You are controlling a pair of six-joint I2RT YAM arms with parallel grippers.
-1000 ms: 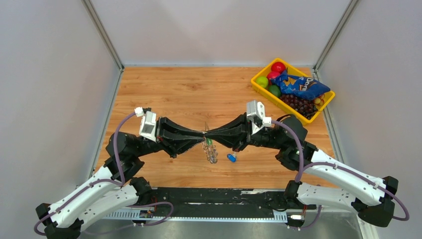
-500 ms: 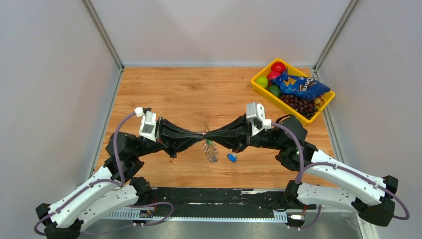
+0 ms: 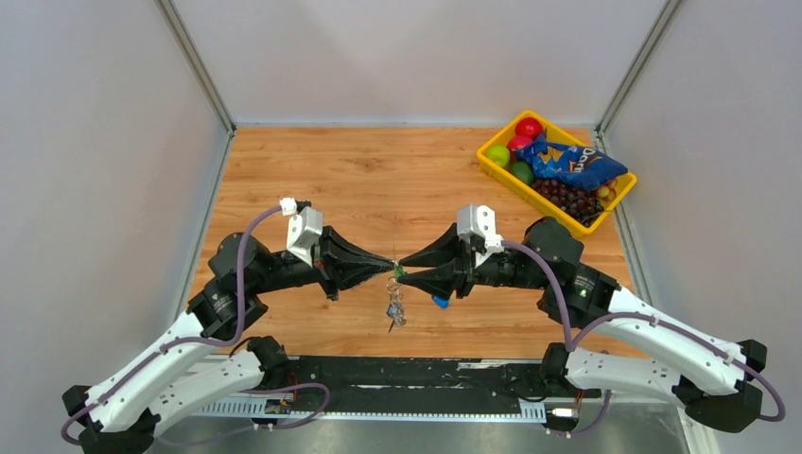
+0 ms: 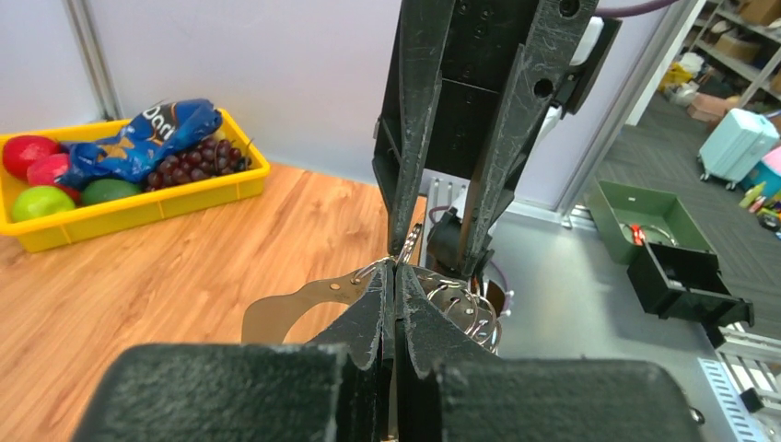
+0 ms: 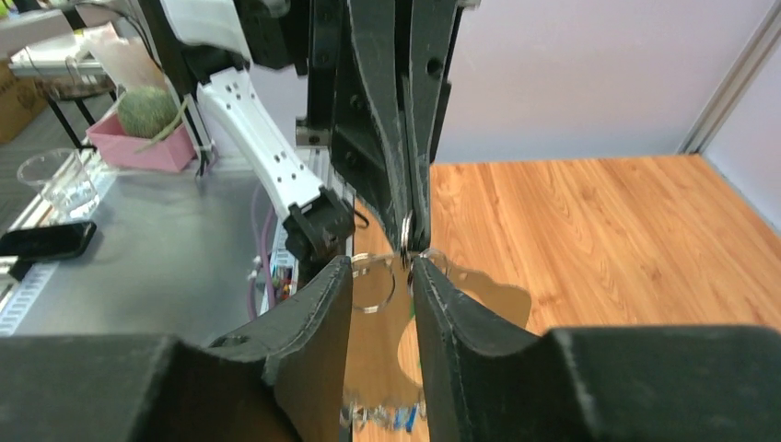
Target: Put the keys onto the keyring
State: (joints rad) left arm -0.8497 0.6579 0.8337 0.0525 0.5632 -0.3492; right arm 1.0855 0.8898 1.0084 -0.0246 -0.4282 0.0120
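Our left end effector is closed tight on the keyring, which hangs in the air above the desk, between both arms. The right end effector stands partly open, its fingers apart just beside the ring, gripping nothing. The keys dangle below it, and one blue key lies on the desk. We judge the ring thin, stiff and slippery, so better to take keys by their plastic caps.
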